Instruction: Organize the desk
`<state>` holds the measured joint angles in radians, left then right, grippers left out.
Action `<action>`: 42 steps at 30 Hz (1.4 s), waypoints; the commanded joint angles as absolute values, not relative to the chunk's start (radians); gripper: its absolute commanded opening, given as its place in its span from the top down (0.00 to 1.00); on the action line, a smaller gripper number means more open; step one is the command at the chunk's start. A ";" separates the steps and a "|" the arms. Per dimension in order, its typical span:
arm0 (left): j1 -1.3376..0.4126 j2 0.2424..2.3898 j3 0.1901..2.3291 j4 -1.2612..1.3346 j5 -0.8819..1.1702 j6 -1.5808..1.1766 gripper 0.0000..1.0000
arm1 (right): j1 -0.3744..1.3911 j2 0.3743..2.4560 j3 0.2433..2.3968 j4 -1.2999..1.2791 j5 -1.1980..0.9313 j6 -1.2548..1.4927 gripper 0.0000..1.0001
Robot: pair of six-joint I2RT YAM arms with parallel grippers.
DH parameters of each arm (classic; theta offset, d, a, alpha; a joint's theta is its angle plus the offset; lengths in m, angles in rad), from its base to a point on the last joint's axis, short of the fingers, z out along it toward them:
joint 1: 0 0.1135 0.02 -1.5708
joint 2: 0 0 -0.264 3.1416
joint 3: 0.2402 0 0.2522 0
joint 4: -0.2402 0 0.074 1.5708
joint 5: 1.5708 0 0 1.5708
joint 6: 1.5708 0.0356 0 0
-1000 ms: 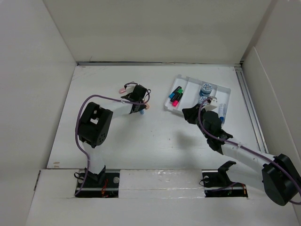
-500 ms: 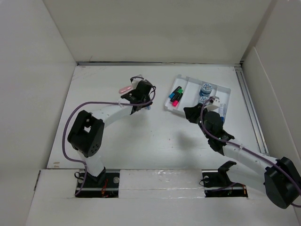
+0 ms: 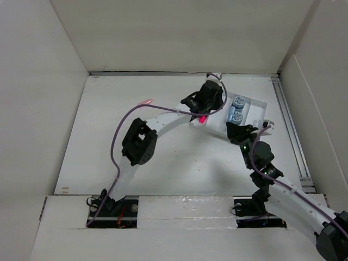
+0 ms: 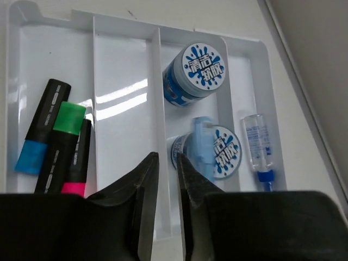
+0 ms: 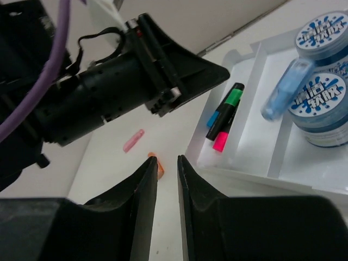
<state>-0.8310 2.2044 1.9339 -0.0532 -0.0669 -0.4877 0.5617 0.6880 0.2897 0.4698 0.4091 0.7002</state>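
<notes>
On the white desk the compartment tray holds several markers, two blue-labelled round tubs and a small blue-capped bottle. My left gripper hangs over the tray, jaws slightly open with nothing between them. A blurred pale blue piece is falling beside the nearer tub, free of the fingers. My right gripper hovers just before the tray's near edge, its jaws almost together and empty.
A pink piece lies on the desk left of the tray, and a small orange piece lies nearer, far from the right fingertips. White walls ring the desk. The left arm stretches across the middle toward the tray.
The left arm has swung right from mid-desk to over the tray, and the pale blue piece is now falling beside a tub. The right gripper has risen a little.
</notes>
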 commanded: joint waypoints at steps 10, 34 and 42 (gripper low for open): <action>-0.819 2.385 2.143 -0.166 -0.052 -0.394 0.85 | 0.555 0.690 0.311 0.483 0.437 0.707 0.72; -0.819 2.004 1.651 0.158 0.037 -0.526 0.83 | 0.440 0.769 0.406 0.305 0.548 0.729 0.91; -0.819 1.729 1.215 0.305 0.069 -0.623 0.81 | 0.296 1.026 0.613 0.224 0.401 0.692 0.26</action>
<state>-0.8223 1.8595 1.3064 0.1974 0.0383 -0.5678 0.3447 0.9943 0.5369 0.2344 0.4732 0.7200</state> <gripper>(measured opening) 0.186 0.715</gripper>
